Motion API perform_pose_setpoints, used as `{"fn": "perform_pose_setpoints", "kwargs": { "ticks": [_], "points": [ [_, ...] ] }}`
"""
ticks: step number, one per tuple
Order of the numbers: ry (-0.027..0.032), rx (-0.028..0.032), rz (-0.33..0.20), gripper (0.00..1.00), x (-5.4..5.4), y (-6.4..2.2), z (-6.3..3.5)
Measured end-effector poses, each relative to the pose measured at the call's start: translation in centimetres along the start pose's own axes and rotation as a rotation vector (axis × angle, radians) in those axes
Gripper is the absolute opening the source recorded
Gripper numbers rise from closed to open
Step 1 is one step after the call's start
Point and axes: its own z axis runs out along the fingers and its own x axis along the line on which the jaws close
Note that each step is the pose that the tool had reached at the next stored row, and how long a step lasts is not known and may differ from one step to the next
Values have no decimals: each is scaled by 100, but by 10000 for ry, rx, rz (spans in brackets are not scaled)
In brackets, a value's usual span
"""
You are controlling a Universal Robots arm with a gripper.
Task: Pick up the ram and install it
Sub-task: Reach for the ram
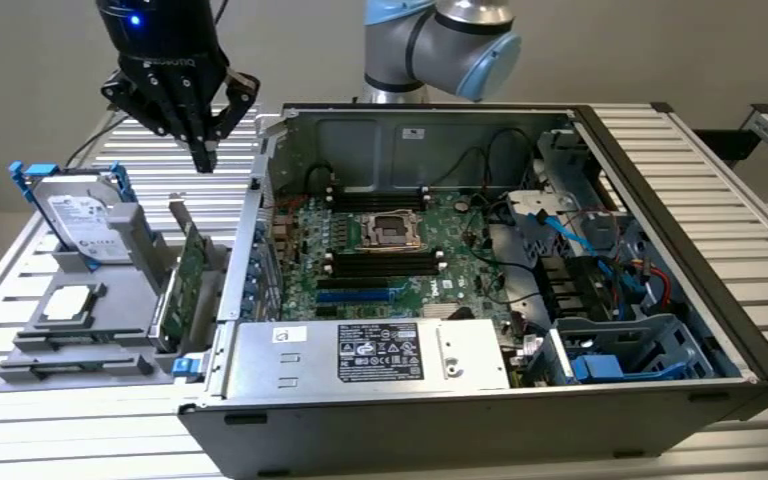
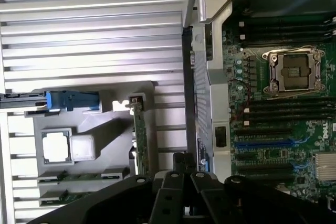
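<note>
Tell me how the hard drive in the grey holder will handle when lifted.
The hard drive looks rigid and metal-cased, so it is probably heavy for its size. Propped on edge in the grey holder, it may tip if nudged.

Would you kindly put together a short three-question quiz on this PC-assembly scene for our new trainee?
1. True or false: the tool is gripping the ram.
2. Where does the hard drive stand? A) in the grey holder beside the computer case; B) inside the case; C) clamped in the tool.
3. Fill in: the tool hangs to the exterior view's ____ of the case.
Key: 1 false, the tool is shut on nothing and the ram sits in the holder; 2 A; 3 left.
</note>
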Motion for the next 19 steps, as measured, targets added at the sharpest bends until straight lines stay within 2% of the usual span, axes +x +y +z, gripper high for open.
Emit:
{"fn": "perform_pose_setpoints", "kwargs": {
  "ticks": [19],
  "points": [
    [64, 5, 3, 11, 586, -212, 108]
  ]
}}
